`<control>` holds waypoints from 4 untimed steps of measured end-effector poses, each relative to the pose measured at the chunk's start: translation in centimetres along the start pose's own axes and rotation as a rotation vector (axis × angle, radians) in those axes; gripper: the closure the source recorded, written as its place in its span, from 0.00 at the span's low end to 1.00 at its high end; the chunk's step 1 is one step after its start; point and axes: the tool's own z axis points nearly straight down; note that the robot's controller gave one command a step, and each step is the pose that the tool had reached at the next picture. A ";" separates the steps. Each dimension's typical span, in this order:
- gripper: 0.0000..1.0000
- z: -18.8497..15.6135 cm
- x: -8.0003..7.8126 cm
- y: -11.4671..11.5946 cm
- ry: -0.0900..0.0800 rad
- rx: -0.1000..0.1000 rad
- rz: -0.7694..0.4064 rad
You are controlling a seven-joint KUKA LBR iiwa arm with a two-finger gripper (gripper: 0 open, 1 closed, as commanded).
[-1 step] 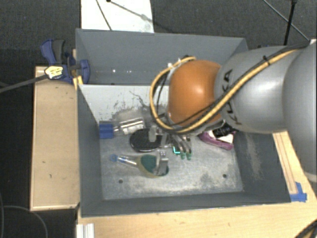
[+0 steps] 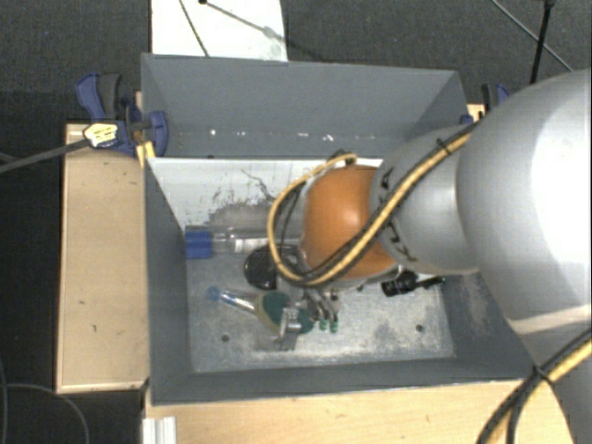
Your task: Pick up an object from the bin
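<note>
Grey and bulky, the arm [image 2: 536, 183] comes in from the right and hangs over the bin [image 2: 305, 109], its orange cover [image 2: 338, 215] hiding the middle of the floor; the gripper [image 2: 296, 322] points down below that cover, close to the floor and towards the near side.

At the far left of the floor lies a clear bottle [image 2: 231, 242] with a blue cap, its long axis running left to right, cap to the left; its right end passes under the cover. Nearer and a little to the right lies a small clear piece [image 2: 233, 300] with a blue tip, slanting from far left to near right. Right of that and farther off sits a black disc [image 2: 259, 268], just beside the cover's edge.

The green thing [image 2: 275, 305], dark and rounded, lies at the right end of the clear piece and just left of the gripper; it is the nearest thing to the tool, so I judge that the pick turns on this: the thing is to the gripper's left, touching it or all but. Whether the gripper is released or clenched I cannot tell, nor whether the green thing is within its grip.

Right of the gripper, well apart, a black stick [image 2: 407, 285] lies left to right.
</note>
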 end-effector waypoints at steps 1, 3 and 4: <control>0.00 -2.8 -0.6 -0.6 0.009 0.004 0.203; 0.00 -0.2 -0.4 2.0 -0.004 -0.002 0.358; 0.00 -0.5 -0.6 2.1 -0.009 -0.007 0.359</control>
